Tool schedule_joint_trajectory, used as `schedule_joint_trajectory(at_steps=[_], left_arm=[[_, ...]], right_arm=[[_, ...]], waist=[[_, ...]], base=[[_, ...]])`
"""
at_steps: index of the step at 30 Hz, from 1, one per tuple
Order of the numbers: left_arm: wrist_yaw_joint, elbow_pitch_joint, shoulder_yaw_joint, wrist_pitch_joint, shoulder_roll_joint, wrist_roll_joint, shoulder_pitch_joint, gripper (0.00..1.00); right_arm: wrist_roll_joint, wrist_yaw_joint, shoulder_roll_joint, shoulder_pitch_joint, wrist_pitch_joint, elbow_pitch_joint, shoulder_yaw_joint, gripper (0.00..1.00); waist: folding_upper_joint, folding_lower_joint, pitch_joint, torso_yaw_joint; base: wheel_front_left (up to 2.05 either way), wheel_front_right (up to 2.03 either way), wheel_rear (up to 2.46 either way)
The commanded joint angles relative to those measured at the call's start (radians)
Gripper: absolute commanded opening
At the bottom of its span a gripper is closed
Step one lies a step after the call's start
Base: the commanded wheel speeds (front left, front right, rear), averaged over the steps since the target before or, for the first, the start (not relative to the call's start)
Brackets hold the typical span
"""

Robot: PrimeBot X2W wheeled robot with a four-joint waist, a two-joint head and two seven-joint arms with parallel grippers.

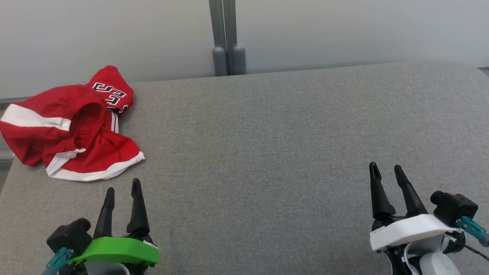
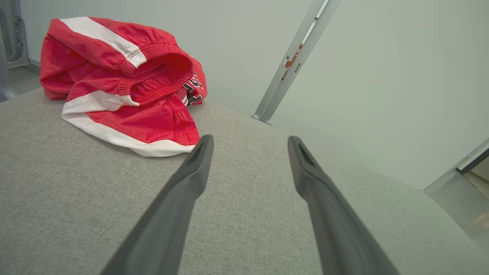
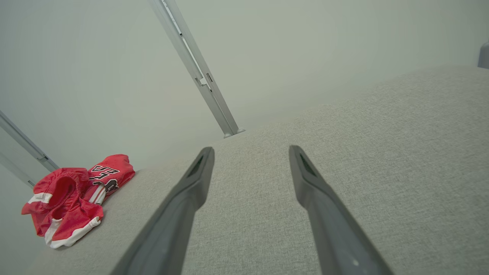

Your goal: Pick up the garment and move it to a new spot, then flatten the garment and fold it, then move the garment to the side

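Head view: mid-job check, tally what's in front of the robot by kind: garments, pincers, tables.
Garments: 1, red shorts with white trim, bunched at the far left corner.
Pincers: 2, left pincer and right pincer, both open and empty.
Tables: 1, the grey fabric-covered table.
Total: 4

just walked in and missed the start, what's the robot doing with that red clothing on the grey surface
Nothing is held yet. The crumpled red garment with white trim and black lettering lies heaped at the far left corner of the grey fabric-covered surface. The left gripper is open just short of it, not touching; the right gripper, also open, sits far to the right. The pickup has not begun.
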Motion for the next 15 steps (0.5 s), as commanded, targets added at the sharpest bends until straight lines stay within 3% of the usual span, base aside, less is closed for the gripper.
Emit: schedule_joint_trajectory(at_steps=[1,15], left_arm=[[0.003,-0.003,-0.001,-0.009,0.008,0.026,0.009,1.0],[0.004,0.025,-0.012,-0.04,0.01,0.139,0.011,1.0]], right_arm=[[-0.027,0.0,-0.006,0.0,-0.009,-0.006,0.003,1.0],[-0.156,0.001,-0.007,0.007,-0.04,0.008,0.011,1.0]], waist=[[0.0,0.0,0.0,0.0],[0.0,0.0,0.0,0.0]], base=[[0.0,0.0,0.0],[0.0,0.0,0.0]])
